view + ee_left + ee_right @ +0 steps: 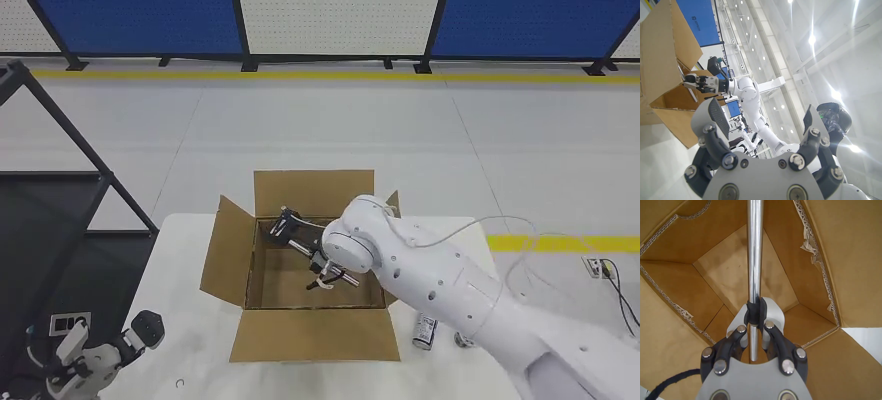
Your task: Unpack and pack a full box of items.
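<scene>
The right gripper [754, 311] is closed on a chrome rod [754, 256], with both black pads pressed against its sides. The grip point is near the middle of the rod. One length rises toward the wrist camera, and the other points down into the box [677, 285]. The rod is clear of the box walls, and whether its far end touches the floor cannot be determined. In the top view the right gripper [322, 282] is inside the opening of the box [310, 335], which stands on the table [180, 300] with all four flaps folded outward. One upper edge of the box shows torn paper lining. A can [425, 332] stands on the table just beside the box, on the robot's right. The left gripper [762, 111] is fully spread with nothing between its pads. It is aimed upward and sits well apart from the box on its left side.
</scene>
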